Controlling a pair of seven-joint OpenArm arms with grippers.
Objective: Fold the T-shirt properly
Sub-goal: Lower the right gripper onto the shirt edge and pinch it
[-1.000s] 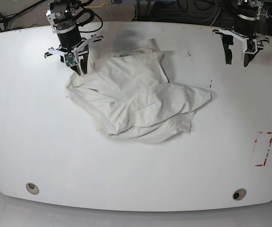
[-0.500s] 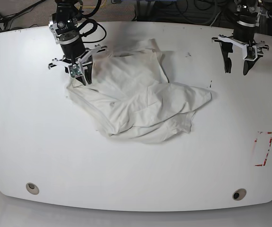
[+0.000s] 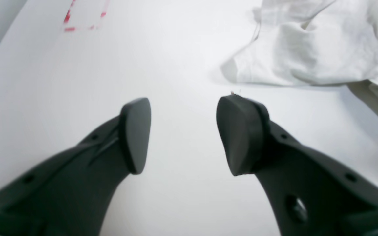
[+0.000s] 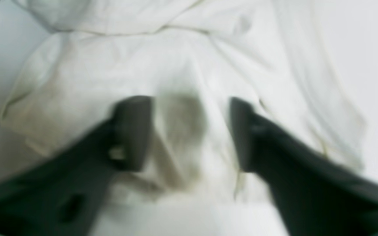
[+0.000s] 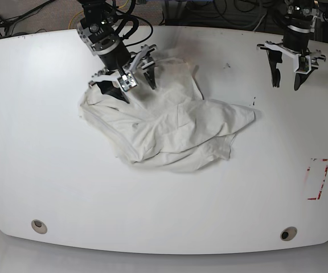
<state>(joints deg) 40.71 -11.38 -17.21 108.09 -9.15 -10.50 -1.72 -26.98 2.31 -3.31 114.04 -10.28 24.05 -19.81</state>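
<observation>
The off-white T-shirt (image 5: 172, 122) lies crumpled and wrinkled in the middle of the white table (image 5: 50, 170). My right gripper (image 5: 136, 85) hangs open over the shirt's upper left part. In the blurred right wrist view its fingers (image 4: 133, 131) stand wide apart with a shaded fold of the T-shirt (image 4: 182, 65) below and between them. My left gripper (image 5: 286, 79) is open near the table's far right corner, well clear of the cloth. The left wrist view shows that gripper (image 3: 182, 134) over bare table, with the T-shirt's edge (image 3: 307, 49) ahead to the right.
A red dashed rectangle (image 5: 318, 179) is marked on the table at the right, also visible as a red mark (image 3: 84, 16) in the left wrist view. Two round holes (image 5: 39, 226) (image 5: 288, 234) sit near the front edge. Cables lie behind the table.
My right gripper has moved to the right, from the shirt's left edge onto its upper part, and has opened from shut. The left gripper has stayed in place.
</observation>
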